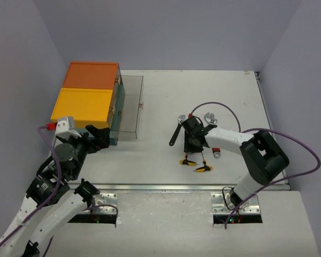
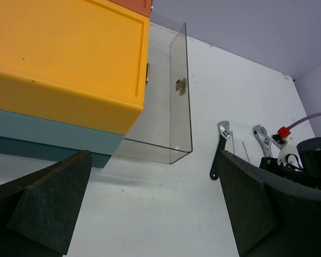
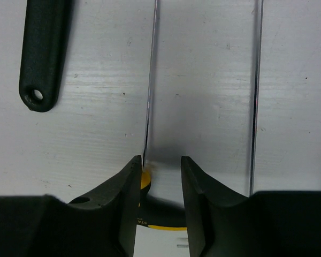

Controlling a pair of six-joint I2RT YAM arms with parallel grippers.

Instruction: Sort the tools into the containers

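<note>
The containers [image 1: 85, 101] are a teal box unit with one orange and one yellow top, at the far left. Its clear drawer [image 1: 129, 107] is pulled out toward the middle. My right gripper [image 1: 194, 143] is low over two yellow-and-black screwdrivers [image 1: 190, 160]. In the right wrist view the right gripper [image 3: 160, 160] has narrowed around one screwdriver's handle [image 3: 160, 218], and its left finger touches the yellow collar. That screwdriver's shaft [image 3: 150, 80] runs straight ahead. My left gripper [image 1: 96, 136] hangs wide open beside the unit's near corner, holding nothing [image 2: 155, 209].
A black wrench [image 1: 176, 131] lies just left of the right gripper, its handle end [image 3: 45, 53] near the fingers. A silver wrench [image 1: 209, 116] with a red handle lies close by. A second thin shaft [image 3: 255, 107] runs parallel on the right.
</note>
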